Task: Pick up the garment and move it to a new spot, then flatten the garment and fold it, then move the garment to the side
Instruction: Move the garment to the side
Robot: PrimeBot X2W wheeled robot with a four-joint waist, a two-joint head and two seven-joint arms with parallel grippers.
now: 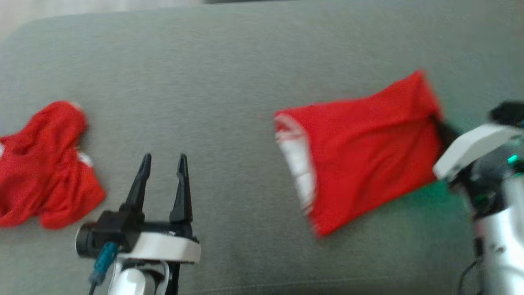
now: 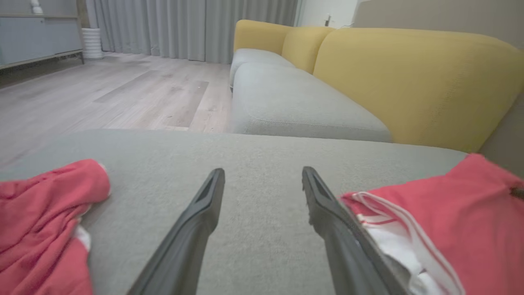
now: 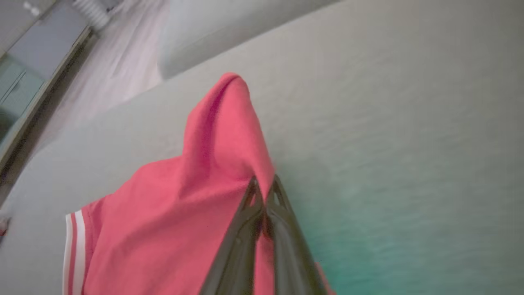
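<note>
across the head view, we see the grey cushion [image 1: 229, 73] spreading wide, its far edge rounding off at the top left. the folded red garment [image 1: 364, 151] lies tilted on the right half, with its white-striped hem facing the middle and bare fabric above and below it. a crumpled red garment [image 1: 45, 164] sits at the far left, well apart. in the broad clear stretch between them stands the left gripper [image 1: 164, 157], fingers pointing up the view and spread, nothing between them. the right gripper [image 1: 444, 131] comes in from the right on an angled pale wrist, and its dark fingers meet the folded garment's right edge. blur hides the grip here.

from the left wrist, the left gripper [image 2: 263, 172] hangs low over the cushion with its jaws released. the crumpled garment is at the left, and the striped hem lies just beside the right-hand finger. past the cushion's far edge we see wooden floor [image 2: 123, 90] and a yellow-backed sofa [image 2: 409, 73].

from the right wrist, the right gripper [image 3: 264, 182] is clenched on a fold at the folded garment's edge, with the cloth peaking above the tips. open cushion stretches to the right, and the cushion's edge shows at the upper left.
</note>
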